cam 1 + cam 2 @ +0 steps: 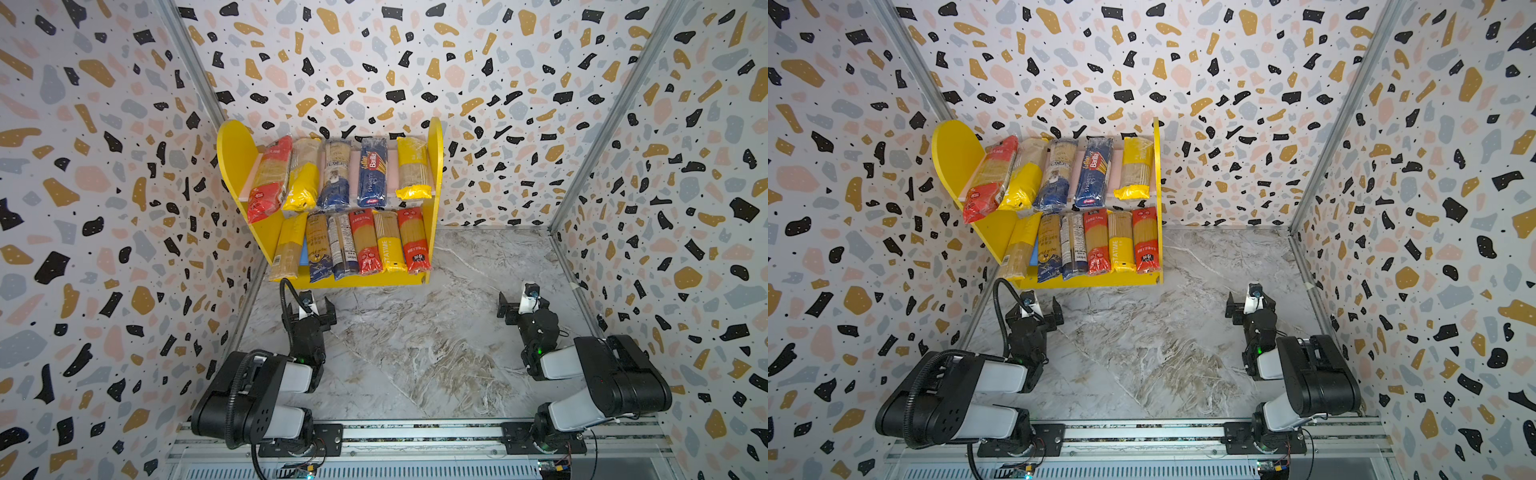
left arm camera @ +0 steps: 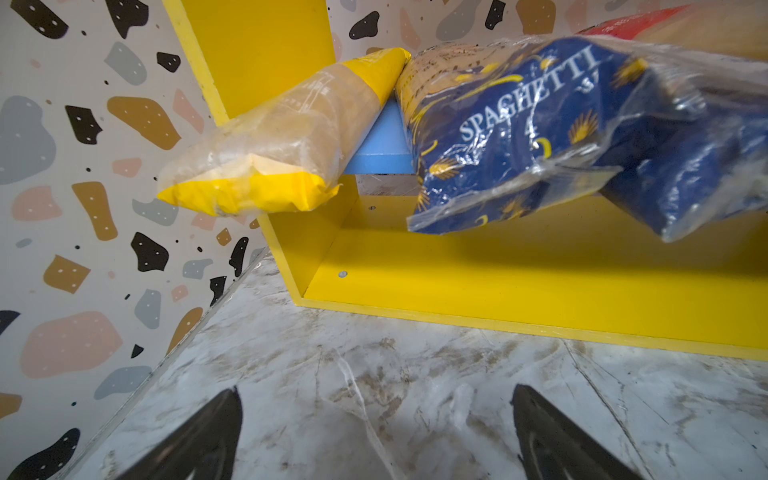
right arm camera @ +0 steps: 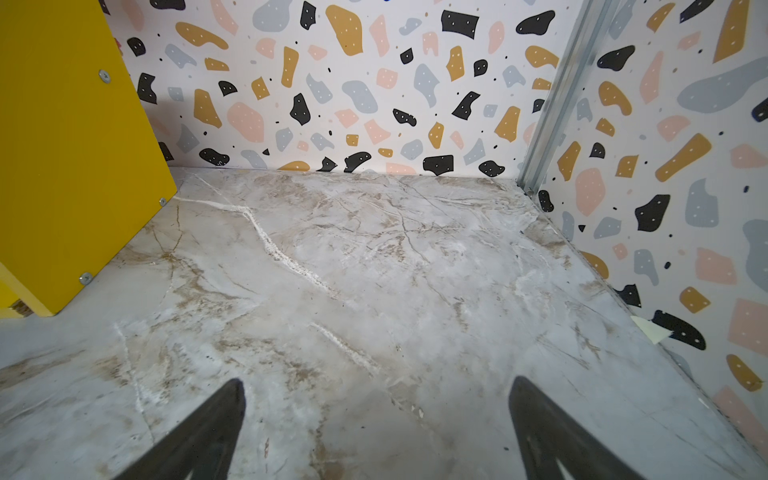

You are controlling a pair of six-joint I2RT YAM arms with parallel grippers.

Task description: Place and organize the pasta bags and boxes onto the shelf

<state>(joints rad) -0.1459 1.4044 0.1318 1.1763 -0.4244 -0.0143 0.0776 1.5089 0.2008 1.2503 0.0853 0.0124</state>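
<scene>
The placing looked done: all eleven packs point(image 1: 388, 245) countable in both top views lay on the shelf point(image 1: 237, 153), and none was left on the surface point(image 1: 415, 332). Five lay across the pink board point(image 1: 354, 170), among them the Barilla pack point(image 1: 372, 172), and six lay on the blue board point(image 1: 303, 254) beneath. What remained, by my reading, was tidying. The red pack point(image 1: 269, 178) at the left end of the pink board lay slanted, its near end hanging well over the front edge. On the blue board the leftmost yellow pack point(image 2: 270, 145) was also askew. In the left wrist view its end stuck out past the front edge of the left panel point(image 2: 257, 50), and a wedge of bare blue board showed between it and the blue pack point(image 2: 519, 137) beside it. The other packs lay roughly parallel, side by side. The left jaws stood wide apart and held nothing, low over the surface just in front of the shelf's left end. The right jaws, likewise spread and empty, hovered over bare surface off the shelf's right side. Nothing lay between either arm and the shelf. The patterned wall point(image 1: 104, 208) close by the left panel would likely cramp any reach at the two crooked packs.
</scene>
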